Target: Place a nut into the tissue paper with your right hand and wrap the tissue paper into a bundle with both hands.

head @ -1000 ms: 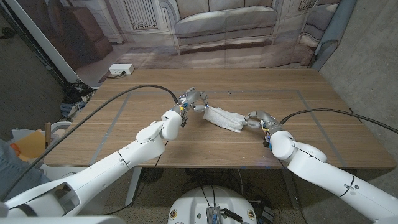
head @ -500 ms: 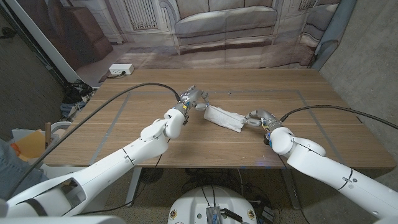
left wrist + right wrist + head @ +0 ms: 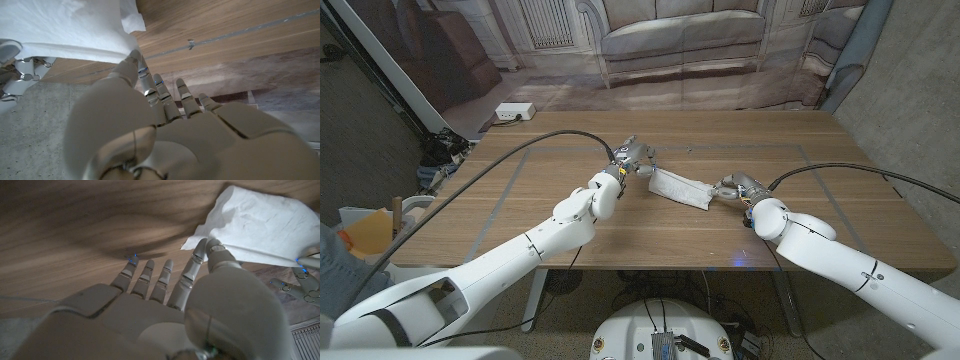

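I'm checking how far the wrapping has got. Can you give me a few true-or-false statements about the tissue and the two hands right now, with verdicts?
1. The tissue paper lies spread out flat as an open sheet. False: it is folded into a long, narrow bundle.
2. The left hand holds one end of the tissue paper. True.
3. The right hand hovers well away from the tissue paper. False: its fingers pinch the tissue's other end.
4. The tissue paper is held between the two hands over the wooden table. True.
5. A loose nut lies beside the tissue paper. False: none is visible on the table.
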Robot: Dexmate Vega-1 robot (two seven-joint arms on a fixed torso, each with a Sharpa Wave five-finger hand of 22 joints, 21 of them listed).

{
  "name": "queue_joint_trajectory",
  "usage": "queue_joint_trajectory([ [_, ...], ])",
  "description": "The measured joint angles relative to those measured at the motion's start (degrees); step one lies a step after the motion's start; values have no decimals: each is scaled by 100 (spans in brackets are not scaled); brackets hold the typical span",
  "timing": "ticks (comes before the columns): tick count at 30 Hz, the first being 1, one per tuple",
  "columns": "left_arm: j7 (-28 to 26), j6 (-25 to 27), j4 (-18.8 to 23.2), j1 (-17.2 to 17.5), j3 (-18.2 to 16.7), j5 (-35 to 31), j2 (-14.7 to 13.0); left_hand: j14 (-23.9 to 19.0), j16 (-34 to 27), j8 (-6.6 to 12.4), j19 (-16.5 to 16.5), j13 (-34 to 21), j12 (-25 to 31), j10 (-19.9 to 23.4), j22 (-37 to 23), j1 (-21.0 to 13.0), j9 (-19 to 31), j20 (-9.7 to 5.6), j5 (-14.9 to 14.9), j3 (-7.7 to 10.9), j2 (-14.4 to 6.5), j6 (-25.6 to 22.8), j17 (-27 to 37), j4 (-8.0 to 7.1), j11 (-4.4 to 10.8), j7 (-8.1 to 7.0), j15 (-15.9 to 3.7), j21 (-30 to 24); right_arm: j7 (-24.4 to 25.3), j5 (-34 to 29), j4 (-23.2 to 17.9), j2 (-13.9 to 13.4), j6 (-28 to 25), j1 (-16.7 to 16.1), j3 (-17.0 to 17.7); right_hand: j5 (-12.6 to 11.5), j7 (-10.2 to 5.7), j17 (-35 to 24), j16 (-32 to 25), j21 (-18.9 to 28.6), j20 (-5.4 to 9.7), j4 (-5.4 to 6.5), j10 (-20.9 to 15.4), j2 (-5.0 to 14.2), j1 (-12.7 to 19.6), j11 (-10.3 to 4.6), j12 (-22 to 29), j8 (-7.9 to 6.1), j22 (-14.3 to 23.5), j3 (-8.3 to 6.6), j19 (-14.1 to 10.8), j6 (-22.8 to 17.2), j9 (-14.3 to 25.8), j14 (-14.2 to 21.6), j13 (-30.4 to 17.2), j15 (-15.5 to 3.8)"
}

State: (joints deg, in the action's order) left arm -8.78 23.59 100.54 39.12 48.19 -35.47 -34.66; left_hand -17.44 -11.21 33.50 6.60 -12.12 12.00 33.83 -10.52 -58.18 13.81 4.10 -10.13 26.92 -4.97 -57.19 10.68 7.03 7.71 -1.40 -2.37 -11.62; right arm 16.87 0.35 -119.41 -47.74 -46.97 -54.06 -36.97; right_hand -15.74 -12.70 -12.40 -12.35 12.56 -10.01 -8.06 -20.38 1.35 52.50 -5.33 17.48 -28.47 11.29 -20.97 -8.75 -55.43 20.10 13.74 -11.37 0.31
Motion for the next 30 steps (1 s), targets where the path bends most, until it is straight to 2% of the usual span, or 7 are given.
queue_joint_trajectory([
  [12, -132, -37, -339, -190, 224, -389, 97, -2, 0, 0, 41, -26, 0, -51, 0, 15, 3, 42, 16, 55, 14, 30, 0, -7, 50, 30, 2, 0, -31, 29, 195, 85, -98, 222, -190, 29, 20, 1, 0, -27, 1, -25, 0, 30, 31, 0, 0, 1, 2, -24, 1, 21, 17, 0, 0, 0],
  [30, -399, -269, -778, -309, 406, -702, 222, 49, -1, -38, 72, -38, -49, -123, 0, 15, 46, 73, 17, 101, 15, 94, 0, 40, 122, 8, 11, 0, 77, -3, 174, 138, -278, 285, -326, 92, 19, 1, 0, -25, 18, -25, 0, 29, 32, 0, -32, 0, 1, -24, 19, 144, 9, -1, 0, -1],
])
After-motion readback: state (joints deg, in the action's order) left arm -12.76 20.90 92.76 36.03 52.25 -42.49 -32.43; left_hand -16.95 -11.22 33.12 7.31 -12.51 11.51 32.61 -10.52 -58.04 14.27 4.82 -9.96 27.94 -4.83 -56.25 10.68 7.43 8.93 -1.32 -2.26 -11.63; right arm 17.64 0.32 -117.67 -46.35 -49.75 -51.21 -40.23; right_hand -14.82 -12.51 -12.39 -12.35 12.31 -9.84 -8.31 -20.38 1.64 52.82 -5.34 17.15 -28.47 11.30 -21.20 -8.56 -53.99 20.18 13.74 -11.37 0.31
